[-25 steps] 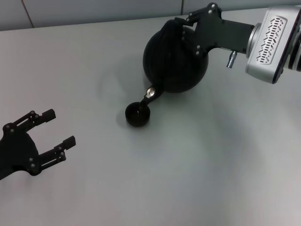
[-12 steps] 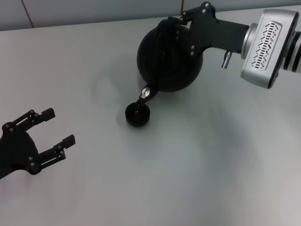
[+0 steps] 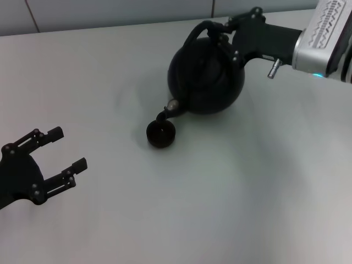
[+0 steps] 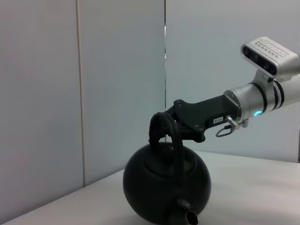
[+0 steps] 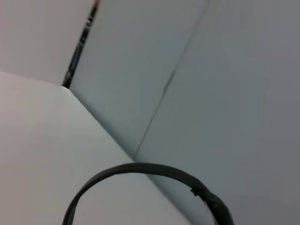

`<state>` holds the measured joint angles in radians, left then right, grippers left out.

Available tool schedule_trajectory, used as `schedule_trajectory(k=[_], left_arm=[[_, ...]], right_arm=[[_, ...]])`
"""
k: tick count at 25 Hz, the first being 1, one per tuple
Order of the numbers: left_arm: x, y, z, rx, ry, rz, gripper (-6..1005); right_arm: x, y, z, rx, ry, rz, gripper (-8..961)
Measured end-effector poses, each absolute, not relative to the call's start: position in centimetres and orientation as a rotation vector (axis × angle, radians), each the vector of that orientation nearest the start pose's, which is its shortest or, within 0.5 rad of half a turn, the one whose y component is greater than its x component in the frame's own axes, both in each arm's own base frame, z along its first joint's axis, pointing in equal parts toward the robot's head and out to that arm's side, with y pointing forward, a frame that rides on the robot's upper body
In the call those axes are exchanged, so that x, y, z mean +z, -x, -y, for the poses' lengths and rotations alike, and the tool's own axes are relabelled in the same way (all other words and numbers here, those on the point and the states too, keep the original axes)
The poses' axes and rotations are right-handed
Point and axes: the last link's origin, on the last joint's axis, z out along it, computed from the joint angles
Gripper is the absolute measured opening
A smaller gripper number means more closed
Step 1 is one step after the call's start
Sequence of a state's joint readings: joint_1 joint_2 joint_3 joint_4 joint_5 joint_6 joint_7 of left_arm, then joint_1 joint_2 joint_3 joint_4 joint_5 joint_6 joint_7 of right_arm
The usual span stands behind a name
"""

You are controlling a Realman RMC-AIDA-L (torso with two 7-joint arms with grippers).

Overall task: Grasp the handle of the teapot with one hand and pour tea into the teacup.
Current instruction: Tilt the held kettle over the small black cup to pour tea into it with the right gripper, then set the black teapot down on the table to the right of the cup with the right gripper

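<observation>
The black round teapot (image 3: 206, 74) is held above the back middle of the table, spout (image 3: 170, 107) pointing at the tiny dark teacup (image 3: 160, 133) just in front of it. My right gripper (image 3: 223, 34) is shut on the arched black handle (image 3: 199, 28) at the pot's top. In the left wrist view the teapot (image 4: 166, 185) is still tipped forward, with the handle (image 4: 164, 129) held by the right gripper (image 4: 180, 119). The right wrist view shows only the handle's arc (image 5: 140, 173). My left gripper (image 3: 63, 154) is open and empty at the near left.
The grey table (image 3: 220, 192) ends at a pale wall (image 3: 110, 14) behind the teapot. Wall panels (image 4: 117, 70) fill the left wrist view's background.
The teapot has swung back from its forward tilt towards level, spout lifting off the cup. The right wrist has rolled and moved slightly right. The left arm has not moved.
</observation>
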<state>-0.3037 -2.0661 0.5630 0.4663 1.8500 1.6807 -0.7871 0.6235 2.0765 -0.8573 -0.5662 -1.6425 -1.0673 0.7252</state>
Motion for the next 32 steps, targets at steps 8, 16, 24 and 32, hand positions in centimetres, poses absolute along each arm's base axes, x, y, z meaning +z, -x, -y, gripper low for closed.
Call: schedule_trajectory(k=[8, 16, 24, 32], left_arm=[[0.3, 31.9, -25.0, -0.854, 2.480, 0.287, 783], [0.6, 32.0, -25.1, -0.847, 2.482, 0.273, 782], [0.7, 32.0, -25.2, -0.847, 2.483, 0.268, 782], [0.7, 31.9, -25.2, -0.846, 2.485, 0.267, 782]], right_arm=[[0.3, -25.9, -40.3, 0.472, 2.365, -0.281, 97], [0.8, -27.3, -39.4, 0.541, 2.290, -0.405, 102], [2.1, -29.4, -37.9, 0.636, 2.140, -0.464, 107], [1.4, -30.2, -36.8, 0.675, 2.106, -0.470, 113]])
